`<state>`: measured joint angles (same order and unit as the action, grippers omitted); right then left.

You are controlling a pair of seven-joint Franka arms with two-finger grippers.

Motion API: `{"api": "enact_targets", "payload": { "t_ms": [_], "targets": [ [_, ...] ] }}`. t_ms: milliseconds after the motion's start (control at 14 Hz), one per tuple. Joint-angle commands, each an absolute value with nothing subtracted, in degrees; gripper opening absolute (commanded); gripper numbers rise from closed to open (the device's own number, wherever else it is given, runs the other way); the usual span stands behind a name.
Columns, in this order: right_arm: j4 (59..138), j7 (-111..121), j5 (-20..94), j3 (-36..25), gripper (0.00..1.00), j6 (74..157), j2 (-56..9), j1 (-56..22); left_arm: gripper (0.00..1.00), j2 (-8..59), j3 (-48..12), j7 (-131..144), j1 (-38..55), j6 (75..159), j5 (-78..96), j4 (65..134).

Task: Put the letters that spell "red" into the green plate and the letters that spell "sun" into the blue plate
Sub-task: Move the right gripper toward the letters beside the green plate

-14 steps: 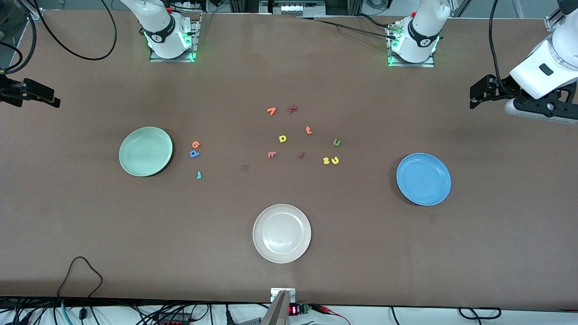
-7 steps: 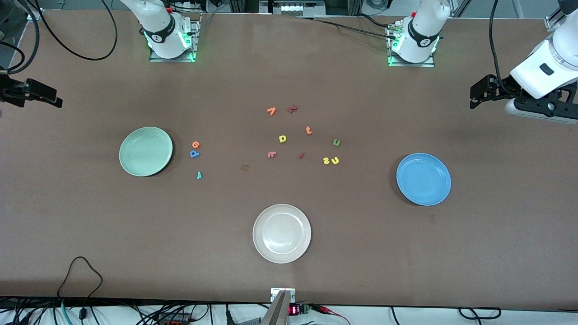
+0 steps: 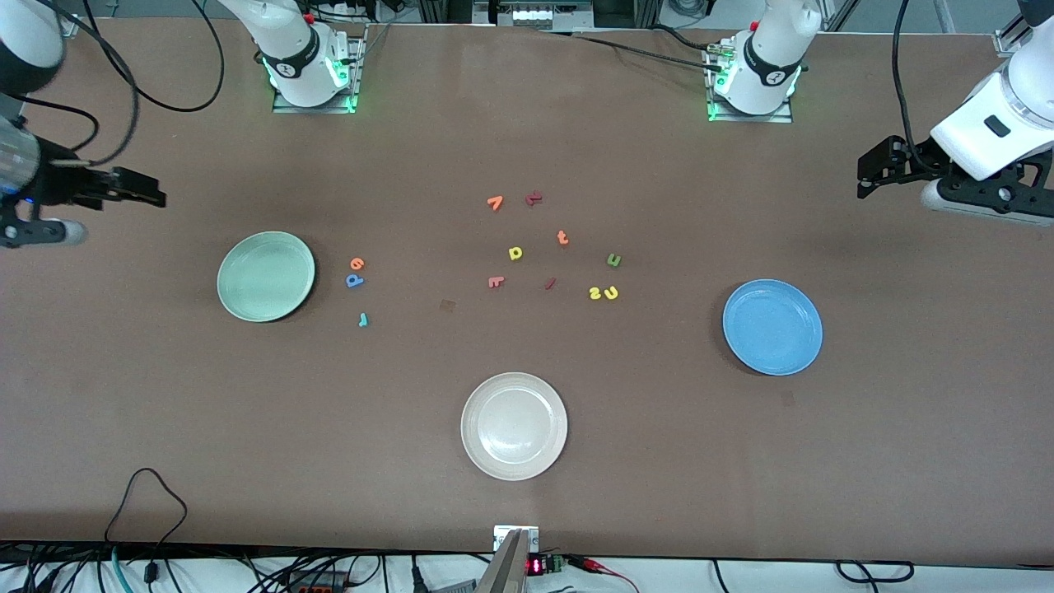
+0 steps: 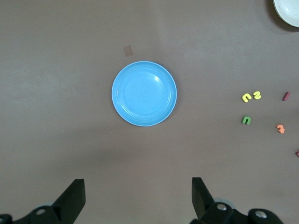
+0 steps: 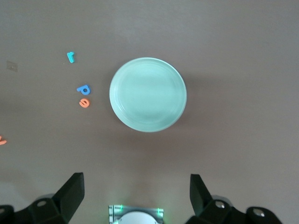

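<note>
Brown tabletop, seen from above, with all three plates empty. Green plate (image 3: pixel 266 276) lies toward the right arm's end; the orange "e" (image 3: pixel 356 263), blue "d" (image 3: pixel 354 280) and teal "r" (image 3: pixel 362 319) sit just beside it at its 3 to 4 o'clock. Blue plate (image 3: pixel 772 326) lies toward the left arm's end; the yellow "s" (image 3: pixel 595 292) and yellow "u" (image 3: pixel 611 292) lie side by side at its 10 o'clock, with the green "n" (image 3: pixel 613 260) close by. Cream plate (image 3: pixel 514 425) lies nearest the camera.

Letters look light, soft and thin: likely best pinched across a stroke, from straight above.

Right gripper (image 3: pixel 136 196) hangs spread wide and empty, up from the green plate. Left gripper (image 3: pixel 874 171), likewise released, waits up from the blue plate.
</note>
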<state>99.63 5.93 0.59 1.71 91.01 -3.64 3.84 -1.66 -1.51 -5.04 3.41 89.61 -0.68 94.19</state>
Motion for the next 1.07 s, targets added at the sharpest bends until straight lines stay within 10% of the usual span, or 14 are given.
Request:
{"api": "enact_targets", "payload": {
  "t_ms": [0, 1000],
  "targets": [
    [107.11, 4.66, 1.41, 3.51, 1.0, 99.11, -2.46, 3.69, 1.0, -1.67, -1.49, -5.8, 3.52, 88.42, -1.41, 93.16],
    [126.55, -6.76, 1.49, 12.91, 1.0, 126.55, -4.74, 3.6, 1.0, -1.67, -1.49, -5.71, 3.51, 87.63, -1.41, 93.08]
  ]
}}
